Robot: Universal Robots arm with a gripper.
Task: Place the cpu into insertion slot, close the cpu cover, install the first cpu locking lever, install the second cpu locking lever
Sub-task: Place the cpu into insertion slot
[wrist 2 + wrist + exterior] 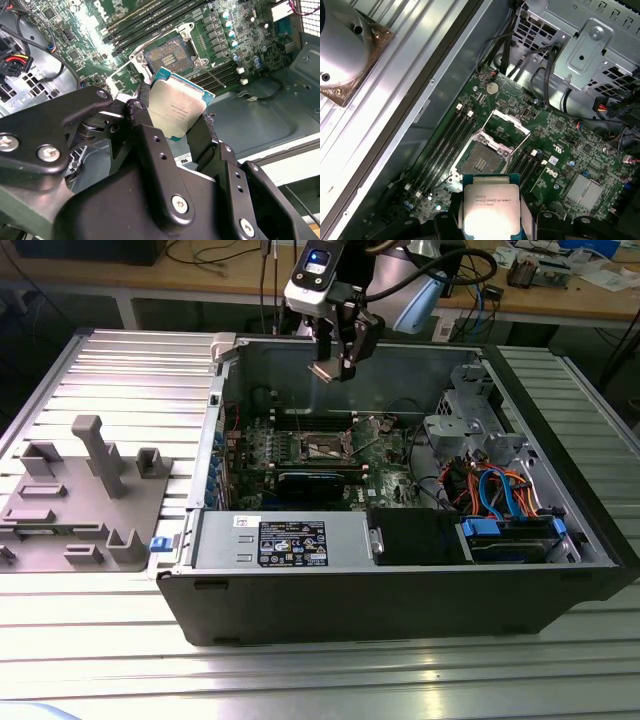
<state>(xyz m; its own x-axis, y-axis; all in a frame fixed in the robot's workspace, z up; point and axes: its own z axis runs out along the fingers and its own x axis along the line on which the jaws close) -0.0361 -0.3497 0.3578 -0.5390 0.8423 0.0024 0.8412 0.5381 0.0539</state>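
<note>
While gripped by opposite edges in the closed gripper [335,365], the cpu [177,107] is held high above the insertion slot [481,161], metal top turned away from the board [560,145]; the cpu cover [509,129] stands raised.

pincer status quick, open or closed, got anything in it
The pincer is closed on the cpu, gripping two opposite edges.

A ribbed metal table [300,680] carries the open computer case [400,600] and a grey fixture [80,510] beside it.
</note>
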